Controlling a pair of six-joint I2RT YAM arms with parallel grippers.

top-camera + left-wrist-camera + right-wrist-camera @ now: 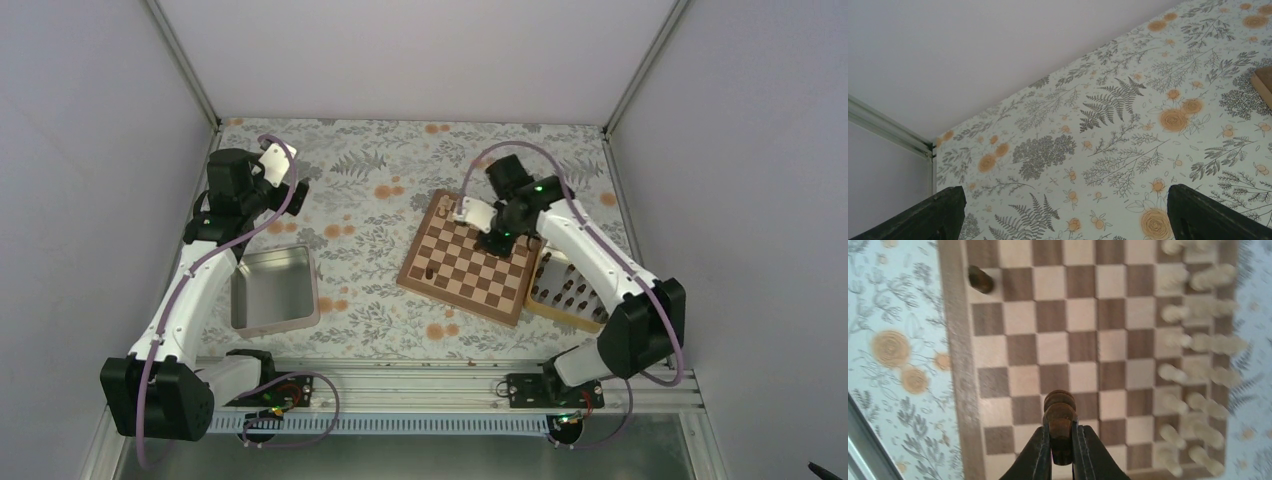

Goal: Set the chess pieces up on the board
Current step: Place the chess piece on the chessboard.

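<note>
Got right gripper (1061, 436) clamped on dark chess piece (1059, 410) over board (1083, 315). Got left gripper (1064, 200) wide open over bench (1108, 115)

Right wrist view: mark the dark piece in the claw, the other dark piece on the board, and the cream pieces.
held dark piece (1059, 412), right wrist view, its rounded top
other dark piece (981, 279), right wrist view, its body
cream pieces (1168, 373), right wrist view, one piece's head
</note>
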